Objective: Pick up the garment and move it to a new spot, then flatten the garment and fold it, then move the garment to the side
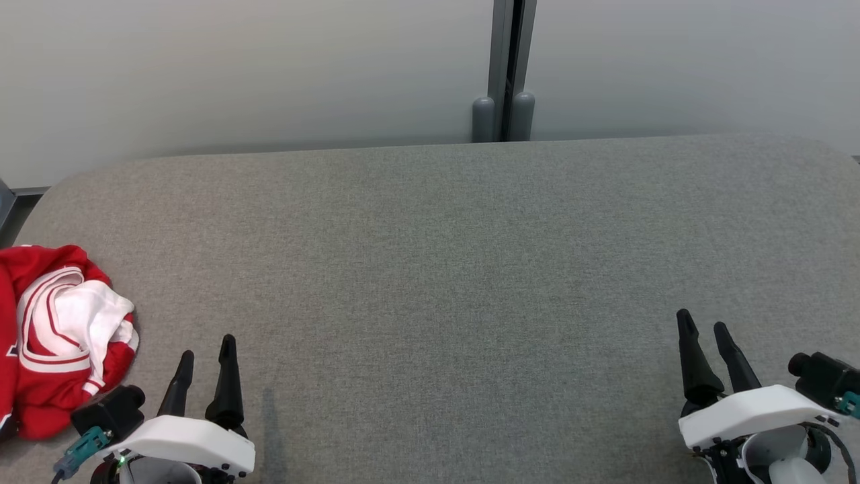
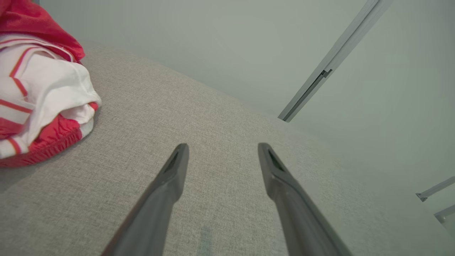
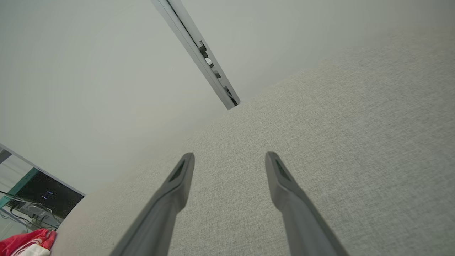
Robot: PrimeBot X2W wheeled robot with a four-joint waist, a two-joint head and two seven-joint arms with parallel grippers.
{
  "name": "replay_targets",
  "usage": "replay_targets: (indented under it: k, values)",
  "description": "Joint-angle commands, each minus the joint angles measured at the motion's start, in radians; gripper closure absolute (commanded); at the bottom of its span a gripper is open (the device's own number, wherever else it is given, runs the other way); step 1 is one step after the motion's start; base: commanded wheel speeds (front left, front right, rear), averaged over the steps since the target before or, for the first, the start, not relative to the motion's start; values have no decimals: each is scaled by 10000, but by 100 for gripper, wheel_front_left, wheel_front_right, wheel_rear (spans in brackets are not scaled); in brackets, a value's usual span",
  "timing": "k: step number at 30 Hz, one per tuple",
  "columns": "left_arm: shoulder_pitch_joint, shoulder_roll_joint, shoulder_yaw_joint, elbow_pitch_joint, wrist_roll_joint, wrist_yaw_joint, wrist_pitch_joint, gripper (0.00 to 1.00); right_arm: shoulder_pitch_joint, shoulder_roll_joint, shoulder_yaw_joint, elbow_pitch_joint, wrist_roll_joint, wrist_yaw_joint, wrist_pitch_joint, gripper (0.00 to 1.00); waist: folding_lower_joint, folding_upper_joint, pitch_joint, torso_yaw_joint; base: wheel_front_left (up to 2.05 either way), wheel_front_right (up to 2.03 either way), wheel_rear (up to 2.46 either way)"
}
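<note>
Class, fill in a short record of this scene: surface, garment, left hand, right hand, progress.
surface: grey fabric-covered table
garment: red and white, crumpled in a heap at the table's left edge
left hand: open, empty, beside the garment, fingers clear of it
right hand: open, empty, over bare table at the far right
progress: garment not yet picked up
</note>
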Motion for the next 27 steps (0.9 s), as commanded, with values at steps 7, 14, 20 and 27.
replay_targets:
  k: [7, 14, 20, 27]
  values:
    - [-190, 169, -121, -5, 996, 184, -271, 0, -182, -99, 34, -122, -1092, 16, -276, 0, 0, 0, -10, 37, 0, 0, 0]
    - [-62, 225, -208, 16, 1744, 343, -457, 0, -64, -99, 19, -170, -1945, 17, -463, 0, 0, 0, -78, 53, 0, 0, 0]
    - [38, 280, -275, 67, 2254, 456, -561, 0, 36, -100, 83, -208, -2496, 18, -590, 0, 0, 0, -140, 58, 0, 0, 0]
    - [67, 295, -333, 127, 2864, 593, -734, 0, 112, -103, 49, -241, -3216, 19, -747, 0, 0, 0, -193, 79, 0, 0, 0]
